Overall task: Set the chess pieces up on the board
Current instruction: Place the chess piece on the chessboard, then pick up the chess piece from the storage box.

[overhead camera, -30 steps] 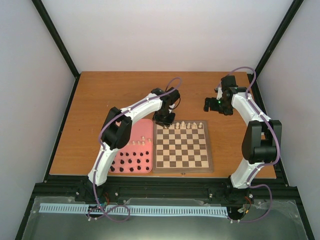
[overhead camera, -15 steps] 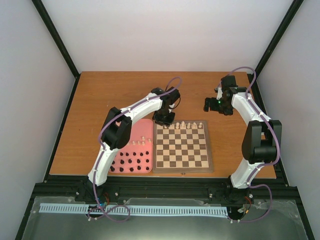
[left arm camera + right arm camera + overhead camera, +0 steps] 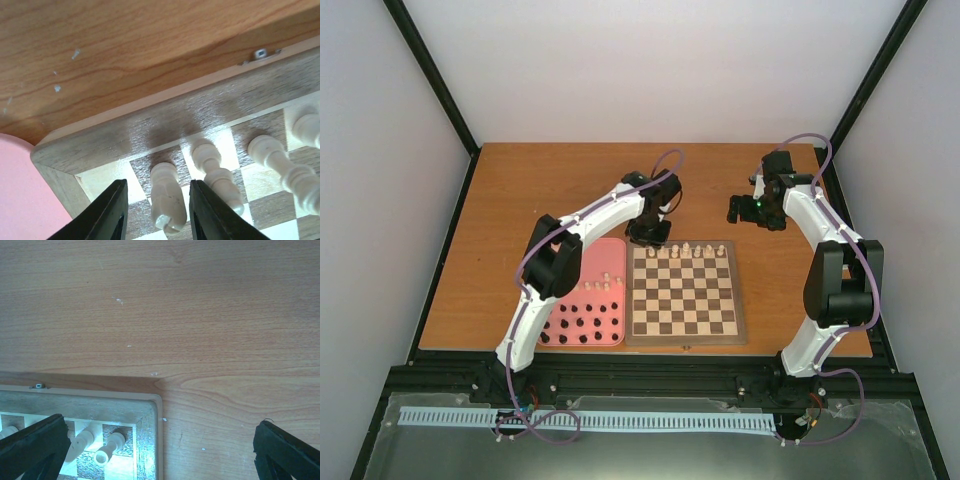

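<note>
The board [image 3: 685, 300] lies on the table with a row of cream chess pieces [image 3: 686, 249] along its far edge. My left gripper [image 3: 649, 238] hovers over the board's far left corner. In the left wrist view its jaws [image 3: 157, 185] stand open on either side of a cream piece [image 3: 167, 197] on the square next to the corner one, with a gap on each side. Three more cream pieces [image 3: 215, 170] stand to its right. My right gripper [image 3: 738, 208] hangs wide open over bare table beyond the far right corner, with nothing between its fingers [image 3: 35, 442].
A pink tray [image 3: 610, 250] lies against the board's left side, with black figures [image 3: 582, 325] at its near end and a few cream pieces [image 3: 603, 283] in the middle. The table's far half is bare wood. The right wrist view shows the board's corner rim [image 3: 147, 412].
The left gripper's jaws have spread apart around the piece near the corner. Both arms have hardly moved.
</note>
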`<action>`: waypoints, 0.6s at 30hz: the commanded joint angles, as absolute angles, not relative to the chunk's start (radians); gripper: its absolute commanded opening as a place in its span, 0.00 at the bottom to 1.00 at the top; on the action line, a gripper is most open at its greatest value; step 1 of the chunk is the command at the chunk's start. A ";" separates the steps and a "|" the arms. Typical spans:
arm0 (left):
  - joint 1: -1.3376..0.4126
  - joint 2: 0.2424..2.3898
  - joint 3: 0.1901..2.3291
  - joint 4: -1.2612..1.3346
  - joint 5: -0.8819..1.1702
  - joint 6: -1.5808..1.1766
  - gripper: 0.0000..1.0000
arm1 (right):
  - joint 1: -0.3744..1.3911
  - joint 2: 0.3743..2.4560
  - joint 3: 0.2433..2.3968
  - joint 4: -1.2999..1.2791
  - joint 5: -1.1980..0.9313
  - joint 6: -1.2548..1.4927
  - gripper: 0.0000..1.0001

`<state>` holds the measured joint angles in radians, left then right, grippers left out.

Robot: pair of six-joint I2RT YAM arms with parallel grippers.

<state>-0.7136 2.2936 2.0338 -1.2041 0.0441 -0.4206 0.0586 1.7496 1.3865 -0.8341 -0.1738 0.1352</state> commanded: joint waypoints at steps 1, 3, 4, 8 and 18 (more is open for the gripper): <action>-0.725 2.264 2.111 -1.235 0.026 -0.408 0.37 | 0.049 1.753 1.397 -0.828 -0.183 0.124 1.00; -0.724 2.264 2.134 -1.241 0.026 -0.405 0.37 | 0.050 1.754 1.397 -0.830 -0.185 0.124 1.00; -0.724 2.265 2.145 -1.246 0.027 -0.403 0.38 | 0.049 1.754 1.398 -0.830 -0.184 0.124 1.00; -0.721 2.251 2.183 -1.268 -0.009 -0.405 0.38 | 0.050 1.754 1.398 -0.831 -0.184 0.125 1.00; -0.508 2.052 1.981 -1.237 -0.098 -0.436 0.44 | 0.049 1.752 1.397 -0.829 -0.191 0.126 1.00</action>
<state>-0.6327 2.1963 2.0930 -1.2411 -0.0349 -0.4152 0.0582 1.7496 1.3865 -0.8341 -0.1783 0.1352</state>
